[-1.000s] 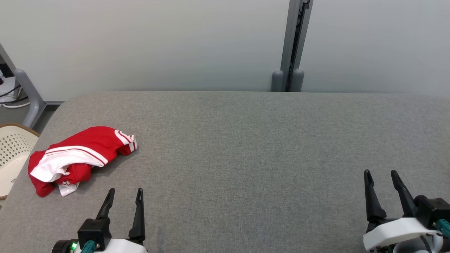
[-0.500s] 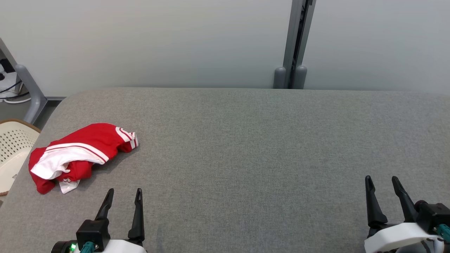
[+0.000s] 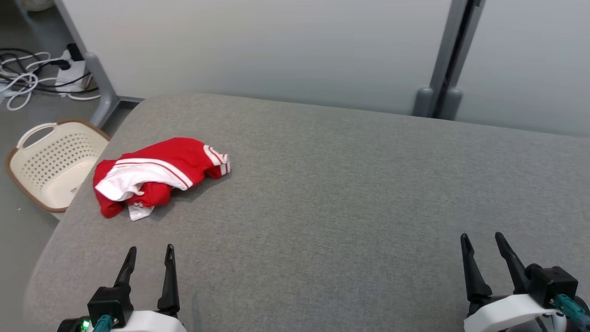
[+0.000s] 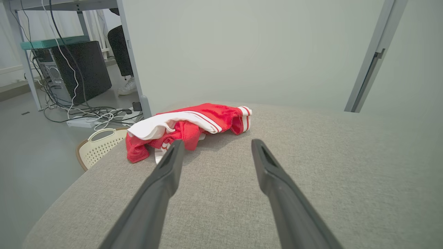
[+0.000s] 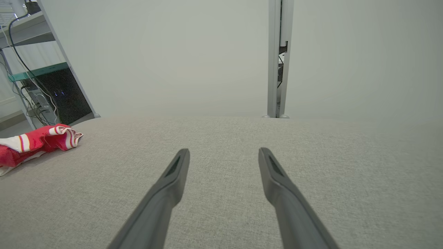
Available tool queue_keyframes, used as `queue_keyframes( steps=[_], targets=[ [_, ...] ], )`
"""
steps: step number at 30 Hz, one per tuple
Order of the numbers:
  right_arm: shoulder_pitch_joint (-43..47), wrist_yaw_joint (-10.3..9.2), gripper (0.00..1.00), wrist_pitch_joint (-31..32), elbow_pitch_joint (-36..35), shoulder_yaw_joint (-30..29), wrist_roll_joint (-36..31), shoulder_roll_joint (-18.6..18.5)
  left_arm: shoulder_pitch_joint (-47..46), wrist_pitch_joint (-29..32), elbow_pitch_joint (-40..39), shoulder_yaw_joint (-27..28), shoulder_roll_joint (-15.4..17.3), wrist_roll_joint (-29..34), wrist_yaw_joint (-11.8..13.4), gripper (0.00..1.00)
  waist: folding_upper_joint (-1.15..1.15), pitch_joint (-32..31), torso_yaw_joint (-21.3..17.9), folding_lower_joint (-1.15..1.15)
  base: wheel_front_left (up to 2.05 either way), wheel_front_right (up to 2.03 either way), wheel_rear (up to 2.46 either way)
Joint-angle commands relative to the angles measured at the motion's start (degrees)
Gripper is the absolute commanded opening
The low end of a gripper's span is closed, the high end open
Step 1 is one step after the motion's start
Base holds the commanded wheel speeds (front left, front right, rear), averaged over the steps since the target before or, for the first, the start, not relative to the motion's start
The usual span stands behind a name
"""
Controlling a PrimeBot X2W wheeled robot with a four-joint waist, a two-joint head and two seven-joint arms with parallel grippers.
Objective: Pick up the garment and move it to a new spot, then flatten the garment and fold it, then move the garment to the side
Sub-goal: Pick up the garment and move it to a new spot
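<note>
Pale grey wall panels point(image 3: 276, 46) close off the back. Next biggest is a grey fabric-covered table point(image 3: 350, 193) with rounded corners, taking up most of the head view. Grey floor point(image 3: 18, 240) shows along its left side. A grey upright post point(image 3: 449, 50) stands between two panels behind the table's far edge, right of centre. Left wrist view picks up a black computer tower point(image 4: 81, 71) under a desk off to the left. A cream perforated laundry basket point(image 3: 48, 161) with a brown rim sits on the floor just beside the table's left edge. The garment point(image 3: 156, 168), red with a white band and red-white striped trim, lies crumpled in a heap on the table near its far left corner, close to the left edge and near the basket. The left gripper point(image 3: 151, 249) is at lower left, fingers spread wide and holding nothing, pointing toward the garment but apart from it with bare fabric between. The right gripper point(image 3: 481, 236) is at lower right, fingers also spread wide with nothing between them, over bare table and well apart from the garment. A white power strip point(image 3: 69, 74) and tangled cables point(image 3: 23, 74) lie on the floor at far left. A white shoe point(image 4: 127, 89) shows under the desk.
</note>
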Motion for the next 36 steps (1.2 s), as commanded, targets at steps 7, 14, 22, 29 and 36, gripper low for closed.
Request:
queue_keyframes(
  steps=[7, 14, 22, 29, 36],
  targets=[
    [-1.47, 0.01, 1.0, 0.01, 0.09, 2.4, -0.33, -0.27, -0.83, -0.09, -0.29, 2.23, 0.25, -1.1, 0.28, 1.0, 0.0, 2.89, 12.78, 0.0, 0.0, 0.0, 0.0],
    [-4.54, 0.0, 1.0, 0.01, 0.84, 6.87, -1.95, -0.36, 0.42, -0.08, -1.89, 4.84, 0.16, -3.4, 1.81, 1.0, 0.0, 5.34, 17.53, 0.0, 0.0, 0.0, 0.0],
    [-7.74, 0.0, 1.0, 0.01, 3.15, 10.46, -2.4, -0.37, 2.24, -0.09, -3.37, 6.39, 0.23, -4.93, 3.78, 1.0, 0.0, 6.73, 18.11, 0.0, 0.0, 0.0, 0.0],
    [-7.05, 0.01, 1.0, 0.01, 3.4, 9.52, -2.09, -0.35, 1.34, -0.09, -1.19, 6.16, 0.23, -6.47, 1.37, 1.0, 0.0, 6.62, 17.81, 0.0, 0.0, 0.0, 0.0],
    [-5.23, 0.01, 1.0, 0.01, 1.24, 5.94, -3.3, -0.26, -5.48, -0.09, 7.9, 9.66, 0.92, -5.48, -4.71, 1.0, 0.0, 7.78, 15.26, 0.0, 0.0, 0.0, 0.0]
  ],
)
